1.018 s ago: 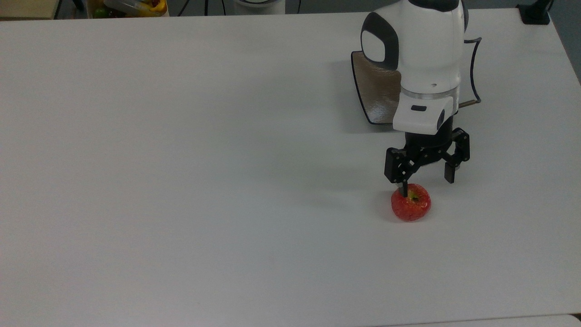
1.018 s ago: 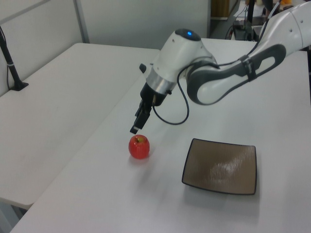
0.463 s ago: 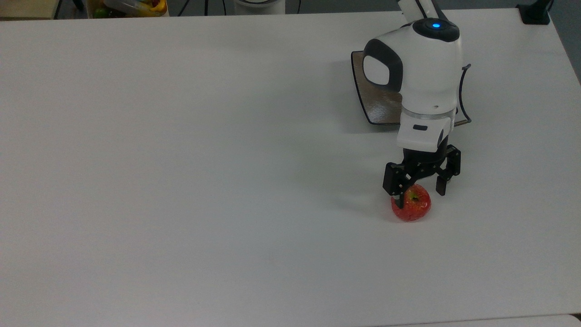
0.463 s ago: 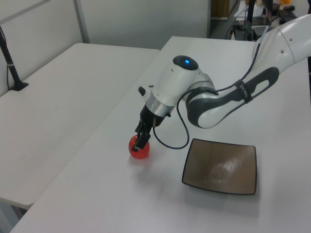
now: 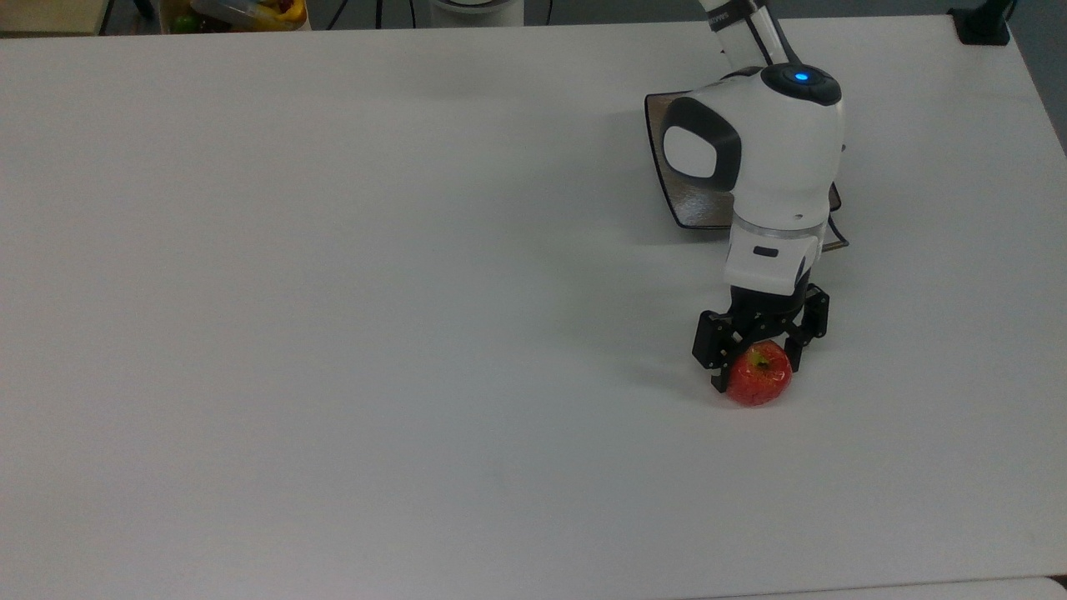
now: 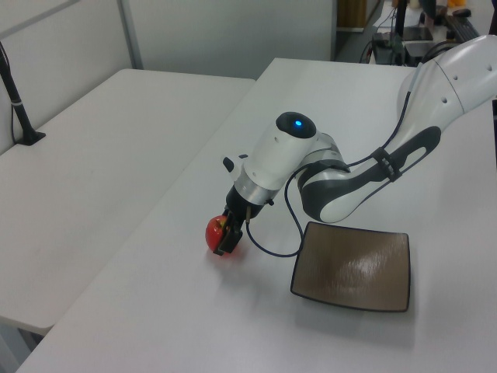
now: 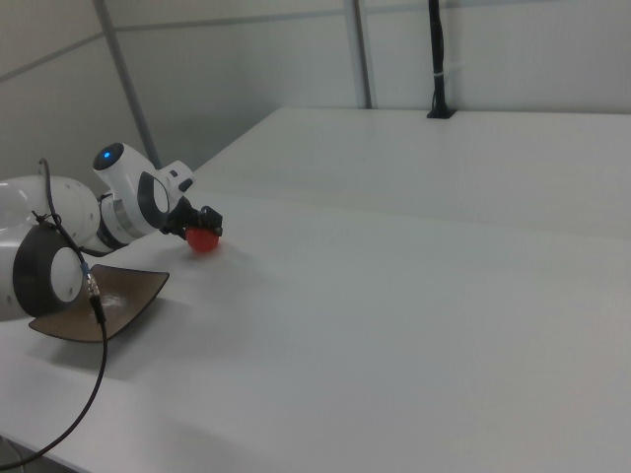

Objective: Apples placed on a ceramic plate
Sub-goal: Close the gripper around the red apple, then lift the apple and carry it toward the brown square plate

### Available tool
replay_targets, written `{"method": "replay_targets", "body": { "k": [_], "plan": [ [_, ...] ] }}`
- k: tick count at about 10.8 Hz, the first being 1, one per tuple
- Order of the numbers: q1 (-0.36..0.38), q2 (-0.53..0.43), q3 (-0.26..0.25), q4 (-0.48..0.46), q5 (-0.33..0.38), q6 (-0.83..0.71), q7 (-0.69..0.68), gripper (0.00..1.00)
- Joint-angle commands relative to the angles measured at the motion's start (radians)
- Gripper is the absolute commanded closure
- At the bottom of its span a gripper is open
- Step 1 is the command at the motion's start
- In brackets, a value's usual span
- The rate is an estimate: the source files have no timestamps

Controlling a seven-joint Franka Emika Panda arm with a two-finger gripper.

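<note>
A small glossy red apple (image 5: 760, 382) (image 6: 213, 231) (image 7: 204, 242) rests on the white table, near the top view's lower right. My gripper (image 5: 754, 372) (image 6: 226, 241) (image 7: 204, 233) is lowered over it and stands open, one black finger on each side of the fruit and close to its skin. The square brown-grey ceramic plate (image 5: 685, 171) (image 6: 353, 268) (image 7: 99, 301) lies bare behind the apple in the top view, partly hidden there by my white wrist. In the left view it lies to the right of the apple.
A bin of mixed fruit (image 5: 237, 12) sits past the table's far edge at the top view's upper left. A black clamp post (image 5: 984, 23) (image 7: 437, 59) stands at the far right corner. My black cable (image 6: 268, 247) droops between the wrist and the plate.
My gripper has come down from just above the apple until its open fingers straddle it. The wrist has dropped lower and slid slightly toward the apple. Apple and plate have not moved.
</note>
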Motion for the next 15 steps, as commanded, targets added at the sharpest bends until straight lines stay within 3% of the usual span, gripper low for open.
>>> {"method": "replay_targets", "body": {
  "k": [1, 2, 3, 4, 5, 9, 12, 15],
  "plan": [
    [0.005, 0.0, -0.007, -0.002, -0.025, 0.024, 0.031, 0.19],
    [0.005, 0.0, -0.007, -0.004, -0.025, 0.024, 0.031, 0.29],
    [0.006, 0.0, -0.007, -0.004, -0.027, 0.024, 0.031, 0.55],
    [0.005, 0.0, -0.007, -0.004, -0.027, 0.024, 0.032, 0.72],
    [0.003, -0.001, -0.007, -0.004, -0.025, 0.023, 0.032, 0.83],
    [0.002, -0.033, -0.007, -0.016, -0.019, 0.013, 0.032, 0.84],
    [-0.005, -0.179, -0.006, -0.097, -0.001, -0.008, 0.049, 0.82],
    [-0.008, -0.346, -0.006, -0.151, 0.011, -0.161, 0.104, 0.82]
  ]
}}
